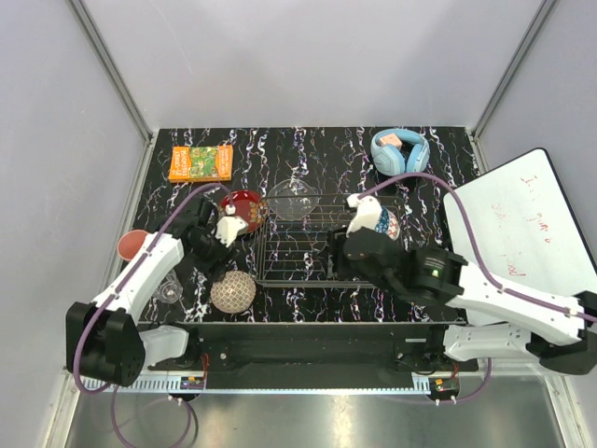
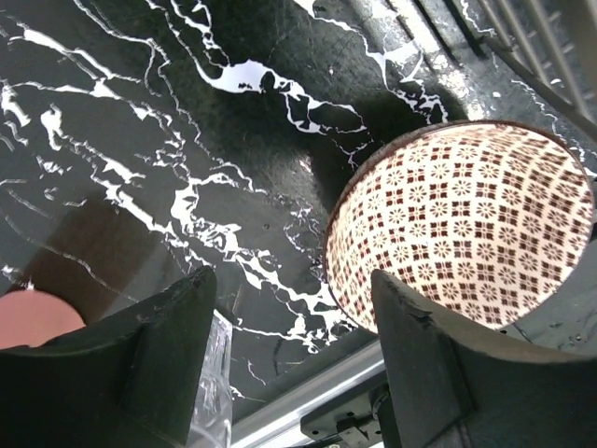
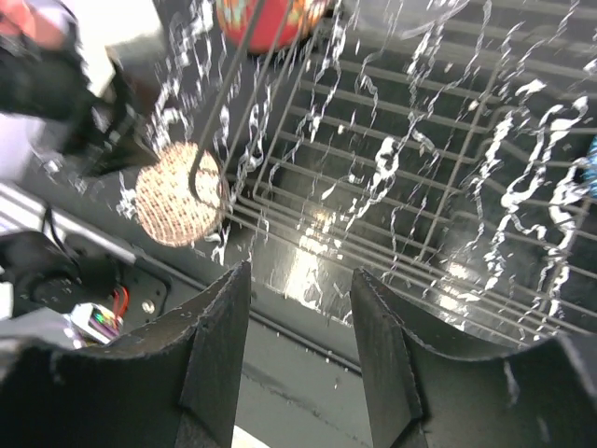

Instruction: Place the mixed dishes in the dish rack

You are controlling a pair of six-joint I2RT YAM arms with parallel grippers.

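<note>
The left gripper (image 2: 291,280) hangs low over the black marbled table (image 2: 140,140), jaws spread wide with nothing between them. The beige patterned bowl (image 2: 466,224) sits on the table just off its right finger. By the left finger is the clear stemmed glass (image 2: 219,373), and the salmon-pink cup (image 2: 28,317) lies beyond it toward the table's left edge.

The right gripper (image 3: 300,271) is poised above the near side of the dish rack (image 3: 420,187), its jaws also parted and empty.

From above, the rack lies at mid-table between the two arms. The blue patterned bowl (image 1: 387,222) stands at its right end, partly hidden behind the right wrist. The clear glass bowl (image 1: 291,201) is at the rack's far left corner; whether it rests inside the wires or just behind them cannot be told. The glossy red plate (image 1: 244,207) sits just beside the rack's left end, near the left wrist.

An orange-green book (image 1: 201,162) and light blue headphones (image 1: 399,151) lie along the far edge, well apart from the dishes. A whiteboard (image 1: 508,224) leans at the right.
</note>
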